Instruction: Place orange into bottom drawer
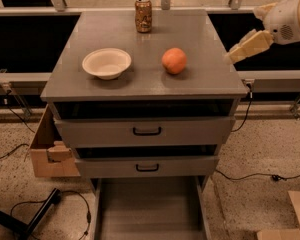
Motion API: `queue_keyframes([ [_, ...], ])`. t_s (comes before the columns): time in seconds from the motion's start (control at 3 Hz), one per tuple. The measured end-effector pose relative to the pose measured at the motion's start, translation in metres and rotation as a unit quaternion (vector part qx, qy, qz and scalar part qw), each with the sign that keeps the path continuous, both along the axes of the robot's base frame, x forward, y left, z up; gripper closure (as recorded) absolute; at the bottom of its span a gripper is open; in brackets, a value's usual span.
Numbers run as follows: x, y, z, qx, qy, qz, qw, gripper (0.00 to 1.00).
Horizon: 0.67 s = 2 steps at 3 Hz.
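Observation:
The orange sits on the grey cabinet top, right of centre. The bottom drawer is pulled out at the foot of the cabinet, and its flat grey floor shows nothing in it. My gripper hangs at the cabinet's right edge, roughly level with the orange and to its right, apart from it. It holds nothing that I can see.
A cream bowl sits left of the orange. A gold-brown can stands at the back of the top. Two upper drawers with black handles stick out slightly. A cardboard box sits on the floor at the left, cables around it.

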State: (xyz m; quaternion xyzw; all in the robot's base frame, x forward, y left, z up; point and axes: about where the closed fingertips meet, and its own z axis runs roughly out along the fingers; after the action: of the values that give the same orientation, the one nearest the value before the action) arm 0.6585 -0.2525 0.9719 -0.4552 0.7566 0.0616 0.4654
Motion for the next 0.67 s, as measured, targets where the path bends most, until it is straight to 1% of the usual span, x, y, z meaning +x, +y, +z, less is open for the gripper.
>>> queue_keyframes([
  [0.33, 0.005, 0.003, -0.004, 0.005, 0.002, 0.006, 1.0, 0.0],
  [0.67, 0.022, 0.029, -0.02, 0.031, 0.005, 0.041, 0.9987, 0.0],
])
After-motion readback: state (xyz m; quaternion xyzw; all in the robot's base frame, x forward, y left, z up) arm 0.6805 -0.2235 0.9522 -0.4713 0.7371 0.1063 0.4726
